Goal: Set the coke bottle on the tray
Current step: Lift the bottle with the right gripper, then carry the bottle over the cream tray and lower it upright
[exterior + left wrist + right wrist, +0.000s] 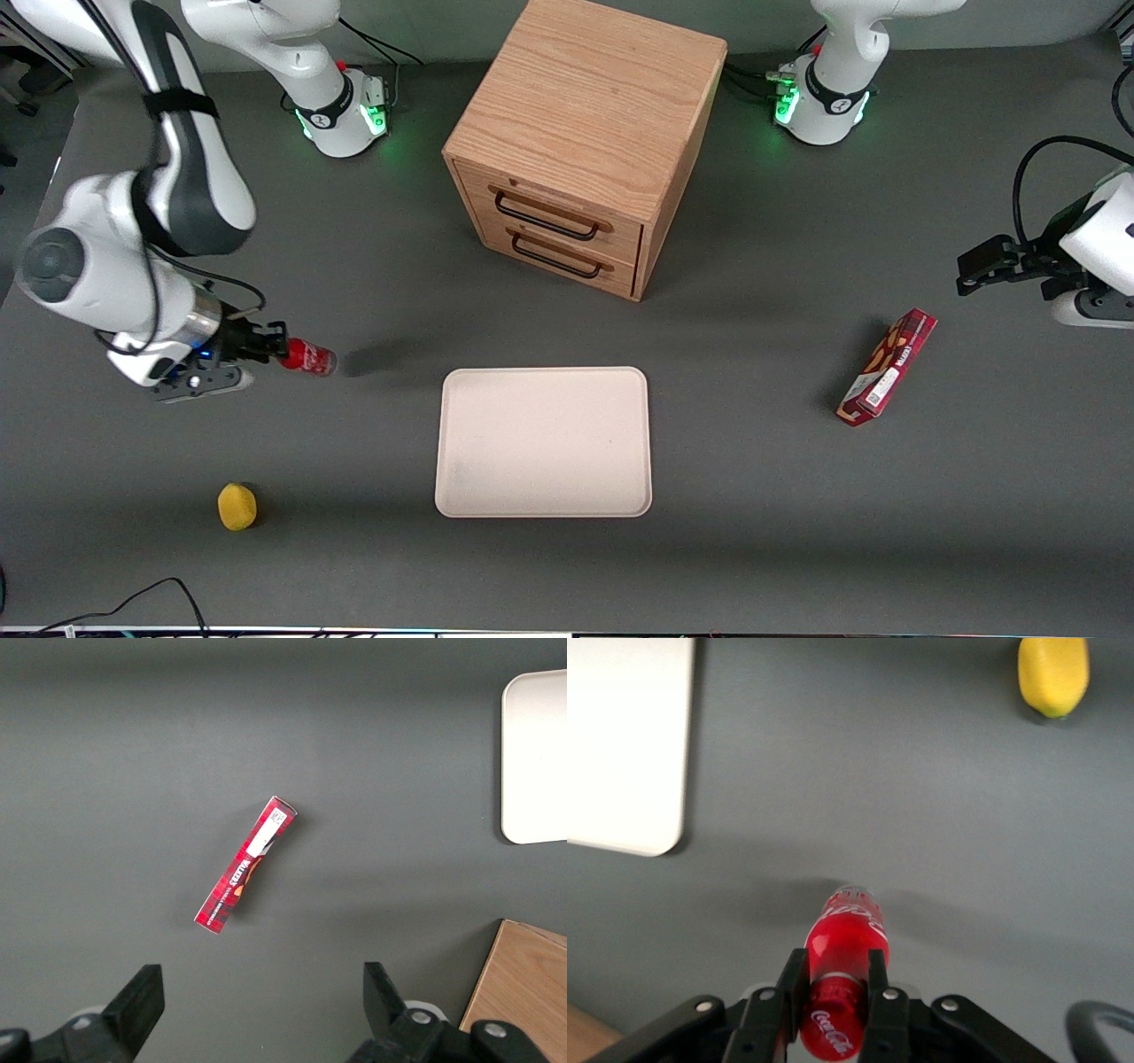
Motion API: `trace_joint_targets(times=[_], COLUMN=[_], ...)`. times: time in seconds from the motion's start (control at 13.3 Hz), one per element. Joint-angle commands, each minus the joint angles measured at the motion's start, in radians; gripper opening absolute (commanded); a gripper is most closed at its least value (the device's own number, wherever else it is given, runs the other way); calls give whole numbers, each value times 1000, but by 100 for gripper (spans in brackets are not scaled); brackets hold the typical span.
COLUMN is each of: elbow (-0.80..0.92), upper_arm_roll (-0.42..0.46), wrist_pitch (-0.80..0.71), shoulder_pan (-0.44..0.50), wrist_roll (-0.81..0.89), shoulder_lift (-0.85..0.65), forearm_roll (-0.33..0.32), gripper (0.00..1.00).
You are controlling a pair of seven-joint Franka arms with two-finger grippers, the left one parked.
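The coke bottle (306,357) is small and red with white lettering. My right gripper (266,347) is shut on its cap end and holds it lying level above the table, toward the working arm's end. In the right wrist view the bottle (849,939) sticks out between the two black fingers (792,979), gripper (835,974) closed on its neck and cap. The cream-beige tray (543,441) lies flat in the table's middle, apart from the bottle, nearer the front camera than the cabinet. Its corner also shows in the right wrist view (620,744).
A wooden two-drawer cabinet (580,142) stands farther from the camera than the tray. A yellow lemon-like object (236,506) lies nearer the camera than my gripper; it also shows in the right wrist view (1052,675). A long red snack box (887,366) lies toward the parked arm's end.
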Motion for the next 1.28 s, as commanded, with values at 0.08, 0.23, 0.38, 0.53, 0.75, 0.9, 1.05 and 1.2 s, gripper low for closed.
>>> trace_joint_targets(times=[0.08,0.23,0.38,0.53,0.75,0.9,1.05,1.2], elbow=[363,545,714,765,854,867,867,865], upper_arm_roll=[-5,-5,-13,-7,-21,-7,-7,-10], wrist_pitch=[-371,-526,-629,-636,-579,-446,-308,-158], shoulder_pan=[5,5,5,8,120,160,217,261], wrist_roll=[0,-1,-3,9,80,89,133,155], shoulder_lift=[28,77,152,203,339,408,488,555], forearm_roll=[-23,-35,-34,-32,-27,-18,2,2], gripper=[0,0,0,0,0,0,0,0])
